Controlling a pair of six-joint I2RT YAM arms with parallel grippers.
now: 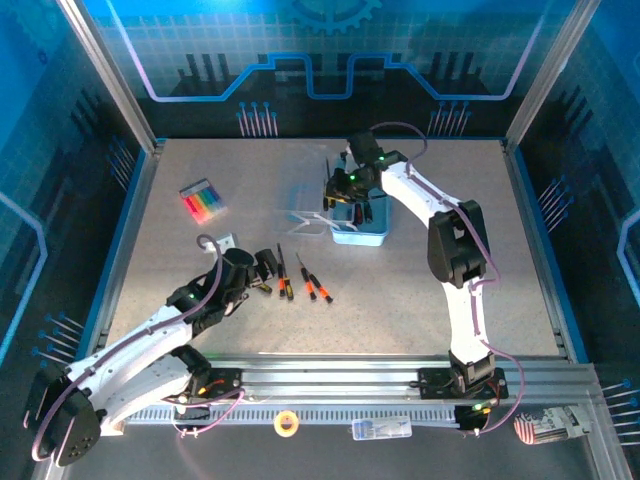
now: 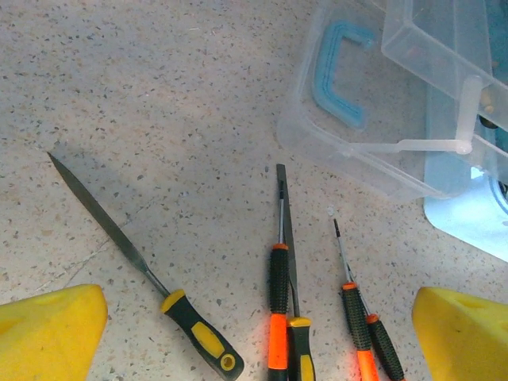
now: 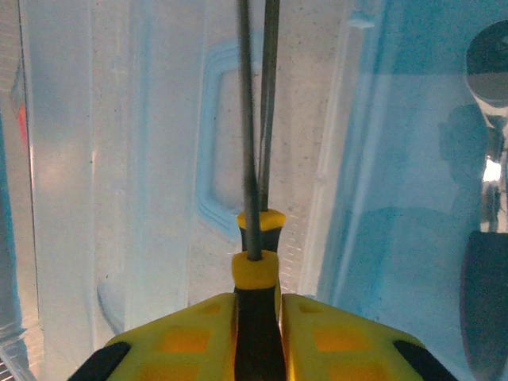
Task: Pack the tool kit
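Top view: my right arm (image 1: 452,250) stretches forward, elbow raised, and the right jaws hang over the clear case (image 1: 362,236), their grip hidden here. My left arm (image 1: 150,335) lies low.

Left wrist: the left jaws are released wide, with a file (image 2: 119,238) ahead-left and screwdrivers (image 2: 278,278) ahead, their handles cropped.

Right wrist: the right jaws are clenched on a black-handled tool (image 3: 255,270) with a blurred shaft, the case beyond.

Table (image 2: 159,95): grey, dark speckles. File (image 2: 143,262): grey blade, black-yellow handle. Screwdrivers (image 2: 278,302): black-orange handles. Box (image 2: 349,151): clear, light-blue handle. Marker pack (image 1: 203,200): multicolour. Left gripper fingers (image 2: 48,333): yellow. Second file (image 3: 255,278): black-yellow handle.
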